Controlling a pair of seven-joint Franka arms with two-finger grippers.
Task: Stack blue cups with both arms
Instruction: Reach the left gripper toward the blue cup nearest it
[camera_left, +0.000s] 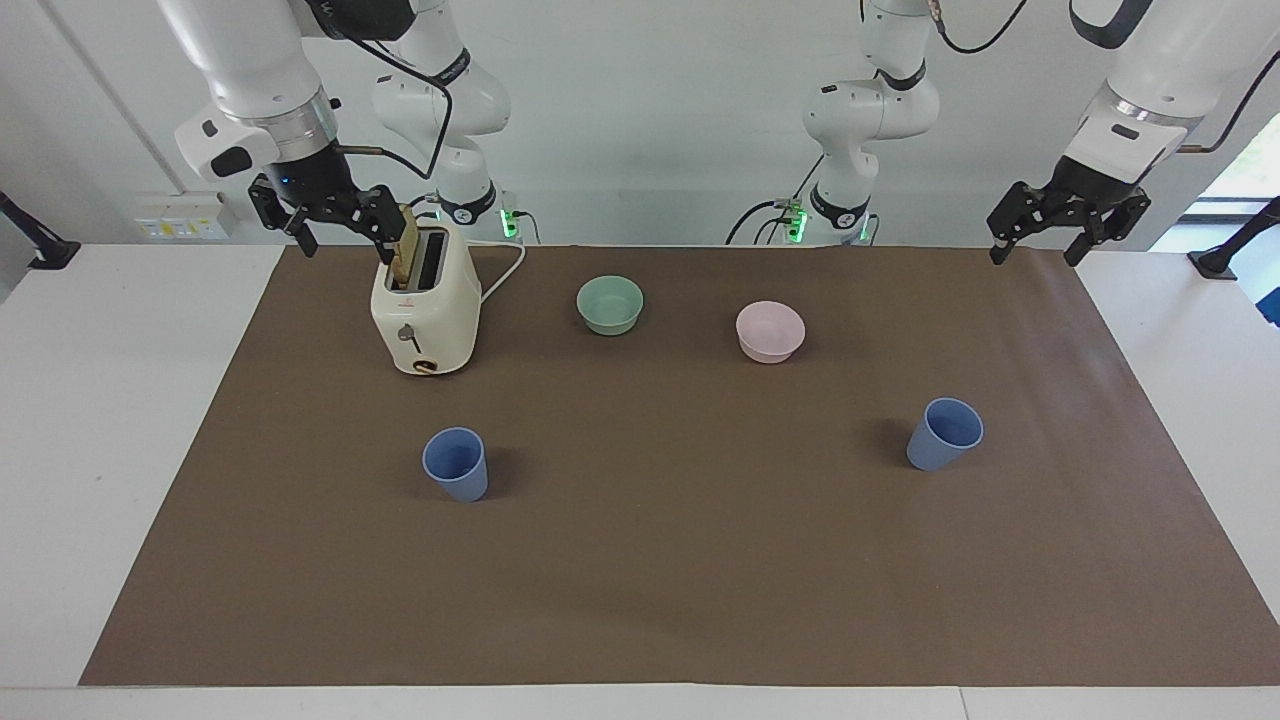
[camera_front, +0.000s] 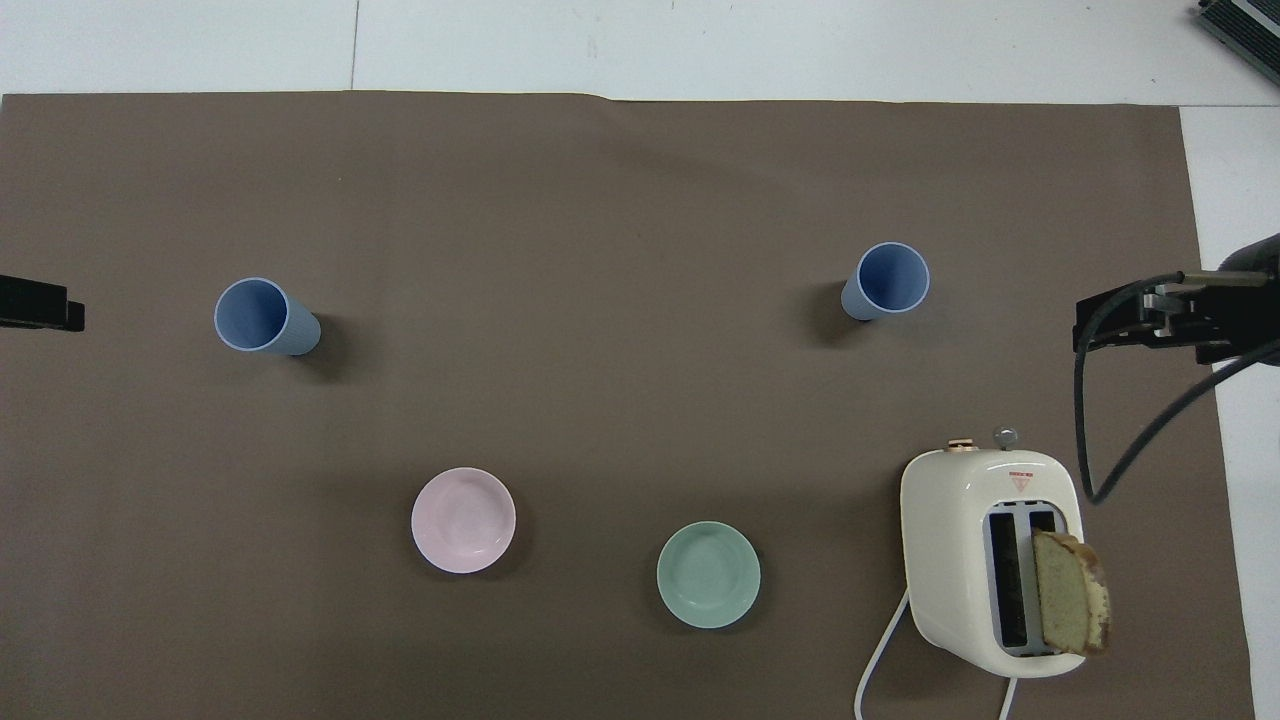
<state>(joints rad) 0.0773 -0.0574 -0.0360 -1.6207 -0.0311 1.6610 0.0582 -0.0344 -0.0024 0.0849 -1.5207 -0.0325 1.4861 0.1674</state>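
Note:
Two blue cups stand upright and apart on the brown mat. One cup (camera_left: 456, 464) (camera_front: 886, 281) is toward the right arm's end, farther from the robots than the toaster. The other cup (camera_left: 944, 434) (camera_front: 265, 317) is toward the left arm's end. My right gripper (camera_left: 350, 250) (camera_front: 1140, 325) is open and empty, raised beside the toaster. My left gripper (camera_left: 1033, 258) (camera_front: 40, 305) is open and empty, raised over the mat's side edge. Both grippers are well away from the cups.
A cream toaster (camera_left: 425, 305) (camera_front: 985, 560) holds a slice of bread (camera_front: 1070, 592), and its cord trails toward the robots. A mint-green bowl (camera_left: 610, 304) (camera_front: 708, 574) and a pale pink bowl (camera_left: 770, 331) (camera_front: 463, 519) sit nearer to the robots than the cups.

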